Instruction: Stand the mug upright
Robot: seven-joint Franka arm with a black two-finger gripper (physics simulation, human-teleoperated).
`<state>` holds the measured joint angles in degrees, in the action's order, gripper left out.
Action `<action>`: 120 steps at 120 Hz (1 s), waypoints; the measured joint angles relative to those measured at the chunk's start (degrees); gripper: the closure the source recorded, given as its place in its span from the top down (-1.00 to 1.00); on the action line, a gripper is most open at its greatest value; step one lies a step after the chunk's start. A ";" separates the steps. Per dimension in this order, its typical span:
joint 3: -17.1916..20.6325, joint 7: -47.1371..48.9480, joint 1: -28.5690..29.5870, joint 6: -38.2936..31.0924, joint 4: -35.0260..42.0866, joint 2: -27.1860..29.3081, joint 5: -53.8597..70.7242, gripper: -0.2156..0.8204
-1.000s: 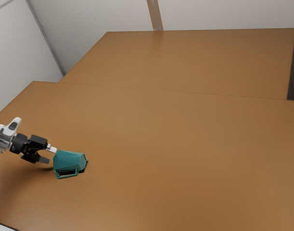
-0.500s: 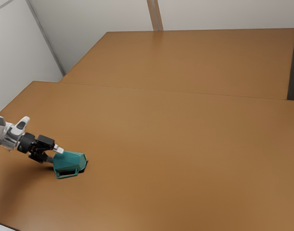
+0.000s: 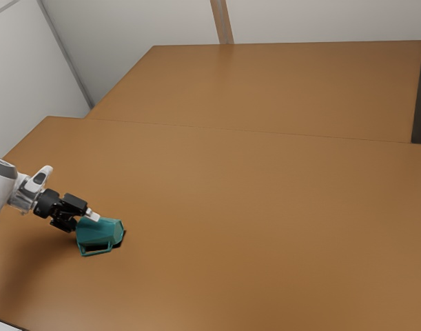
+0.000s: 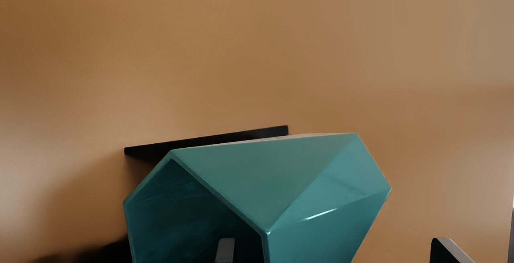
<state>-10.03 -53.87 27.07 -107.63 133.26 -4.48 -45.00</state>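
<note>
Rn, 1 mug (image 4: pixel 257 178) on side, 1 pincer (image 3: pixel 85 221) spread

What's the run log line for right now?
mug: on its side on table | gripper: open, one fingertip at mug's mouth, other outside | upright: not yet

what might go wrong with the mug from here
The mug lies on its side, and the gripper is open, one finger at its mouth and the other outside.

1. Closing may pinch just one slanted wall, so the mug could twist or slip when lifted.
2. Pushing further in before closing might slide it along the table.
3. The handle sticks out sideways and could snag as the mug turns.
</note>
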 joint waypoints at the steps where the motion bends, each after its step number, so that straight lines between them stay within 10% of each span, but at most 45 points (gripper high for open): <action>1: 0.00 0.00 0.00 0.00 0.00 0.00 0.00 0.37; 120: 0.35 0.30 -3.72 -0.31 -0.05 4.30 0.22 -0.87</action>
<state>-9.68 -53.58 23.35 -107.94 133.21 -0.18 -44.78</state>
